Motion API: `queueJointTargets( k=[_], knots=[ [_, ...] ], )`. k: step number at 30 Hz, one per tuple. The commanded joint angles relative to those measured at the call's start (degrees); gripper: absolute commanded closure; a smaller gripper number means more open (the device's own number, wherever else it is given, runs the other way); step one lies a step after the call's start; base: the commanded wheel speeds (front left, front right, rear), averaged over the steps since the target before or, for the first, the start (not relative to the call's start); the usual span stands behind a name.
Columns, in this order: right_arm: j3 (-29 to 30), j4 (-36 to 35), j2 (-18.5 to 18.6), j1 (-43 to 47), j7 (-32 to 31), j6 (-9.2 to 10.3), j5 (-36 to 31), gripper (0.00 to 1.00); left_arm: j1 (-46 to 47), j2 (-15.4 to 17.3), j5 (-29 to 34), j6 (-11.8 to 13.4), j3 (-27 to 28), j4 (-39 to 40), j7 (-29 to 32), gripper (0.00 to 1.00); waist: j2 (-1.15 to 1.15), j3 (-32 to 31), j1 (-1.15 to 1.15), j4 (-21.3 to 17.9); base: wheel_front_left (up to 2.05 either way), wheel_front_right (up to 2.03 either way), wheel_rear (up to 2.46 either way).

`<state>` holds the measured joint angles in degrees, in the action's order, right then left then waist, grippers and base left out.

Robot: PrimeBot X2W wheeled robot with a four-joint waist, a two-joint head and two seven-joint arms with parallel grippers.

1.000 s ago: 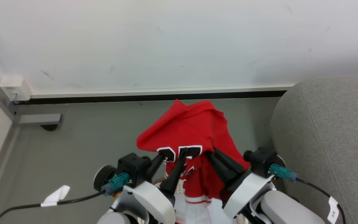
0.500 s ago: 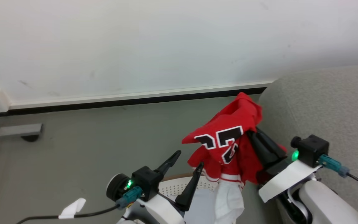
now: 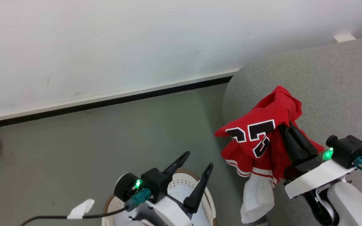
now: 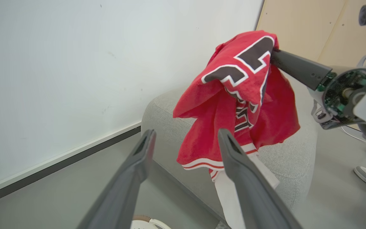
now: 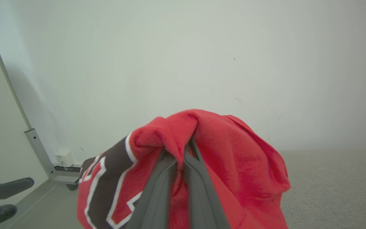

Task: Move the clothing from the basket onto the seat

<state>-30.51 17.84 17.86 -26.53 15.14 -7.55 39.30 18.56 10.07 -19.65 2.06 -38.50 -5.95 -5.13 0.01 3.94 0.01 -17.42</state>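
Head view: mid-carry, right gripper [image 3: 286, 129], jaws clenched on the red jersey [image 3: 261, 138], hangs over the grey seat [image 3: 325, 84] edge; left gripper [image 3: 199, 158] jaws released. Next likely needs moving inward, then letting go.

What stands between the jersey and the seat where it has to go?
Nothing visible. The right pincer holds the jersey at the near edge of the seat, whose grey top beyond looks bare. The open left pincer hangs over the basket, apart.

We couldn't see the tips of the right gripper [image 3: 286, 130] — the jersey [image 3: 258, 138] covered them — and the basket [image 3: 188, 178] got cropped at the bottom.
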Motion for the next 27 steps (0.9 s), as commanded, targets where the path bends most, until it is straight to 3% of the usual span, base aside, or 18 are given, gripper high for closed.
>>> queueJointTargets(
  k=[1, 8, 13, 20, 27],
  knots=[
    [0.5, -0.8, 0.1, 0.6, 0.0, 0.12, -0.4, 1.00, 0.5, 0.2, 0.1, 0.1, 0.0, 0.1, -0.1, 0.00, -0.01, 1.0, -0.01, -1.0, 0.00, 0.00, 0.00],
    [3.5, -2.1, -0.1, -0.4, 0.0, 0.12, -0.2, 1.00, 2.2, 0.8, 0.8, -0.3, -0.5, 1.7, 0.6, 0.00, -0.01, 4.9, -0.01, -1.5, 0.00, 0.00, 0.00],
    [8.7, 0.3, 0.0, -5.5, 0.0, 0.12, -1.6, 1.00, 5.8, 1.9, 2.6, -0.9, -0.9, 4.3, 2.3, 0.00, -0.01, 12.3, -0.01, -0.7, 0.00, 0.00, 0.00],
    [22.8, 8.0, -0.6, -19.9, -1.2, 0.12, -1.1, 1.00, 13.2, 3.4, 4.6, -3.1, -1.1, 8.0, 4.8, 0.00, -0.01, 24.9, -0.01, 2.0, 0.00, 0.00, 0.00],
    [41.3, 21.6, 3.0, -38.4, -1.6, 0.12, -8.8, 1.00, 18.1, 4.4, 5.5, -4.3, -0.3, 9.8, 5.8, 0.00, -0.01, 33.2, -0.01, 4.9, 0.00, 0.00, 0.00]
  ],
)
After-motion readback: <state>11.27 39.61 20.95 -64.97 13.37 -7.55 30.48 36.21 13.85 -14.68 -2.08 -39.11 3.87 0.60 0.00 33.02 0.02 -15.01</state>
